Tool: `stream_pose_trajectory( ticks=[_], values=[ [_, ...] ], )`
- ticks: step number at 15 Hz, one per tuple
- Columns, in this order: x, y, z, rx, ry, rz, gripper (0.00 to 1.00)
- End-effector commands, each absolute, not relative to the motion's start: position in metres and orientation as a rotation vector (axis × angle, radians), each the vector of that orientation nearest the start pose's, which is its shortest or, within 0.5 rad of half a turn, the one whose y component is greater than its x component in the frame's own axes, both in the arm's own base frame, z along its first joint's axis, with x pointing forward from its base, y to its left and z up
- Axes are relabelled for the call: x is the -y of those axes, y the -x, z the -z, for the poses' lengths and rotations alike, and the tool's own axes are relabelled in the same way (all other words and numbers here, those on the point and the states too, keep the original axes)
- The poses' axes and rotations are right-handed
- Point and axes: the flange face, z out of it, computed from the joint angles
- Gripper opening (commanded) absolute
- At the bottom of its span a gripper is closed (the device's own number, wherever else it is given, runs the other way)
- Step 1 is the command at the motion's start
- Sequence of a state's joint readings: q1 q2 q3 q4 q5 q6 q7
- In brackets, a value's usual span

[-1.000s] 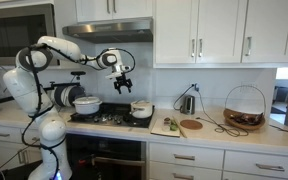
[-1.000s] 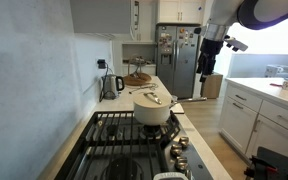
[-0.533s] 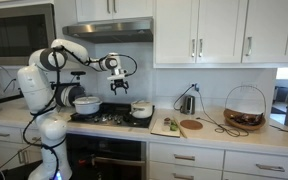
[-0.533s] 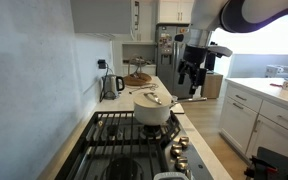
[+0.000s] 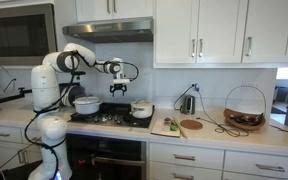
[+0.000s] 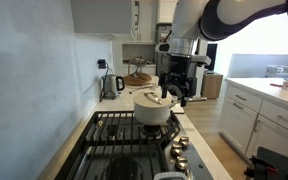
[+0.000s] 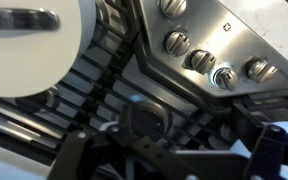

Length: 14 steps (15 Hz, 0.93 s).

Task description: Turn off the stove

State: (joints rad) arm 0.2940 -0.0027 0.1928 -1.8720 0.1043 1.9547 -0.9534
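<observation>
Within the last second the hand (image 5: pixel 119 89) has travelled towards the wall and down. It now hangs spread and empty over the stove (image 5: pixel 109 119), set in the worktop (image 5: pixel 214 128) at lower centre-left. The knobs (image 7: pixel 199 60) sit upper right in the wrist view, untouched; shut-off judged still pending.

Below the pincer (image 6: pixel 172 98), the grates (image 7: pixel 104 85) of the stove (image 6: pixel 124 135) are seen to be made of dark, matt, rough-looking metal. The white pot (image 7: pixel 29 45) beside them is seen to be smooth and glossy. In the wrist view, the knobs (image 7: pixel 199 60) and the panel (image 7: pixel 239 30) around them are shown as shiny, silvery metal with fine brushed lines, while the pincer itself is made of black, matt parts.
</observation>
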Motion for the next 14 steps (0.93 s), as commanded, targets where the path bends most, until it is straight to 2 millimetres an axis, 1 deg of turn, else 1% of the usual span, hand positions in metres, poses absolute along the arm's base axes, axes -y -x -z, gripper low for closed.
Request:
stream_pose_trajectory(
  ticks=[1,2,4,8,10,14],
  values=[
    [-0.288,-0.509,-0.518,2.150,2.145,0.004,1.00],
    [-0.280,-0.502,-0.510,2.077,2.228,0.075,1.00],
    [-0.286,-0.505,-0.511,2.112,2.179,0.024,1.00],
    [-0.289,-0.508,-0.513,2.124,2.163,0.014,1.00],
    [-0.298,-0.505,-0.501,2.158,2.083,-0.044,1.00],
    [-0.313,-0.493,-0.462,2.158,1.970,-0.228,1.00]
  ],
)
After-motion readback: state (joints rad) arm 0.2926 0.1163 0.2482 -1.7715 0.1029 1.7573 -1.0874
